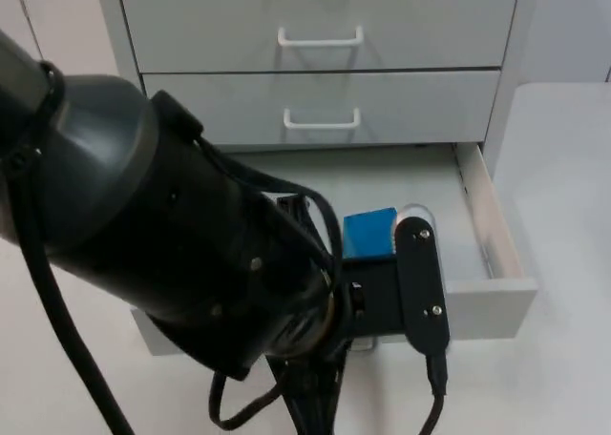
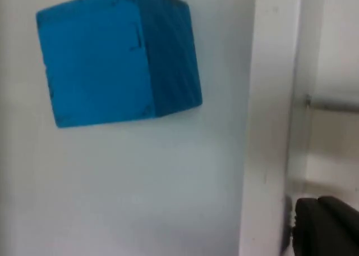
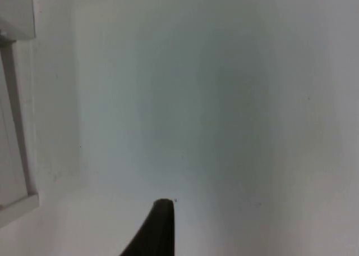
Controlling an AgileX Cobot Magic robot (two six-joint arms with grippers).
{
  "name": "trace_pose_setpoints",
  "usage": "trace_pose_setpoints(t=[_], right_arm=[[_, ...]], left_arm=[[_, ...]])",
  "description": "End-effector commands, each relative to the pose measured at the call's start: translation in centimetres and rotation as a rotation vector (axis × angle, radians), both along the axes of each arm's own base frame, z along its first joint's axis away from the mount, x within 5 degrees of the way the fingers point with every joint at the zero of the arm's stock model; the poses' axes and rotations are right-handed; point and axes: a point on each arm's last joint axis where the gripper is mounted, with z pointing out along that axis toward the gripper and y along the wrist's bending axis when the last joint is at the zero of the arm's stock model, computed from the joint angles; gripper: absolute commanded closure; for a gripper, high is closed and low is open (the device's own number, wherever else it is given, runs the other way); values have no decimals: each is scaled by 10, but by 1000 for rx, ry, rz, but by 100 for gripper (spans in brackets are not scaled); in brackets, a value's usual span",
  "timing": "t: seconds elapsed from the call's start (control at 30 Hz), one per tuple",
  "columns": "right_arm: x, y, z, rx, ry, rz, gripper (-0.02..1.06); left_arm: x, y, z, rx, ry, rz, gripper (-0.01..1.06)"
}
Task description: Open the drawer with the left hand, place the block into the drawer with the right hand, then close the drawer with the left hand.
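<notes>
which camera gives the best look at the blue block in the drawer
The left wrist view: the blue block shows two whole faces, resting on the drawer floor. In the top view, the left arm hides most of the block; the left gripper is at the drawer front.

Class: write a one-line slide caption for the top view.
Blue block lies in the open bottom drawer; left hand at its front.

Left arm bulks across drawer, hiding its left side, most of front panel, handle. Blue block half covered by black link, lower part unseen. Left gripper at drawer front, cut by picture edge, finger state unclear. Right gripper: one fingertip seen, rest cut off.
</notes>
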Motion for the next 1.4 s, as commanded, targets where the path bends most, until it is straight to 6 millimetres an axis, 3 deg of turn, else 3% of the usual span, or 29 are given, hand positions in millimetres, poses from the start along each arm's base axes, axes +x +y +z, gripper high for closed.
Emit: trace_pose_setpoints(t=[0.0,0.27,0.77,1.37], right_arm=[[-2,-1,1,-2,-7,-1,13],[-2,-1,1,-8,-7,9,13],[-2,-1,1,-9,-4,11,13],[-2,-1,1,-10,-1,12,13]], left_arm=[[14,3,9,5,-103,28,105],[26,1,18,-63,-191,90,105],[93,28,21,-136,-196,277,105],[146,7,18,-154,-311,332,105]])
